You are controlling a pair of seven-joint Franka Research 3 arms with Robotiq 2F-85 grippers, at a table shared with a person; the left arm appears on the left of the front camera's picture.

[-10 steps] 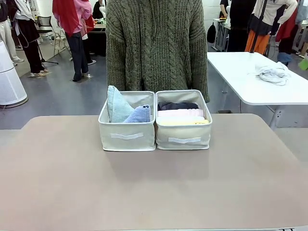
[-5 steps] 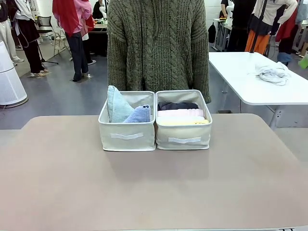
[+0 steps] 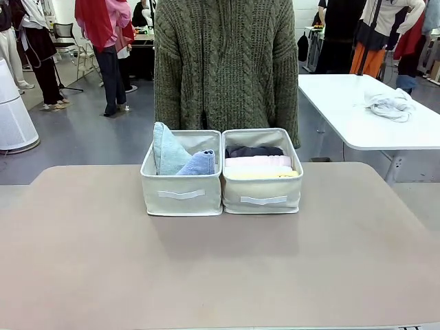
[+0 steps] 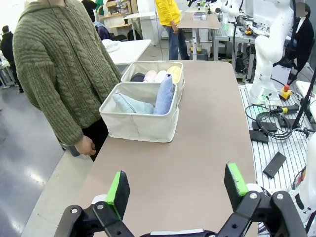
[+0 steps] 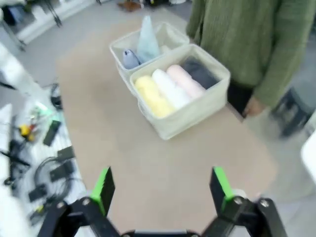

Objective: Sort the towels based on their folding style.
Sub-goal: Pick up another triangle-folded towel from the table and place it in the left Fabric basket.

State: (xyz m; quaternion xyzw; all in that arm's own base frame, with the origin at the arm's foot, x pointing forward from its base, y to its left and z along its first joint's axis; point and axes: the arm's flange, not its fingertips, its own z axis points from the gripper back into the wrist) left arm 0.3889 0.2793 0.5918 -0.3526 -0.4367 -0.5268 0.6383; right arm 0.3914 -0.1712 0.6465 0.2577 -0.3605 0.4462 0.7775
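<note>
Two beige fabric bins stand side by side at the table's far middle. The left bin (image 3: 181, 194) holds the two cone folds: pale blue-grey (image 3: 165, 148) and periwinkle blue (image 3: 199, 163). The right bin (image 3: 262, 191) holds the rolls: dark grey (image 3: 253, 150), pink (image 3: 258, 161), white (image 5: 168, 87), yellow (image 3: 261, 174). In the right wrist view the rolls lie in a row: yellow (image 5: 150, 95), white, pink (image 5: 184, 81), dark grey (image 5: 199, 72). My left gripper (image 4: 177, 186) is open, well back from the bins, with nothing between its pads. My right gripper (image 5: 162, 183) is also open and holds nothing.
A person in a green knit sweater (image 3: 225, 65) stands at the far edge behind the bins, arms down. A white table (image 3: 364, 110) with a whitish cloth heap (image 3: 389, 103) stands at the back right. The near tabletop (image 3: 220, 268) is bare.
The person has shifted very slightly to the right. Bins and towels have not moved.
</note>
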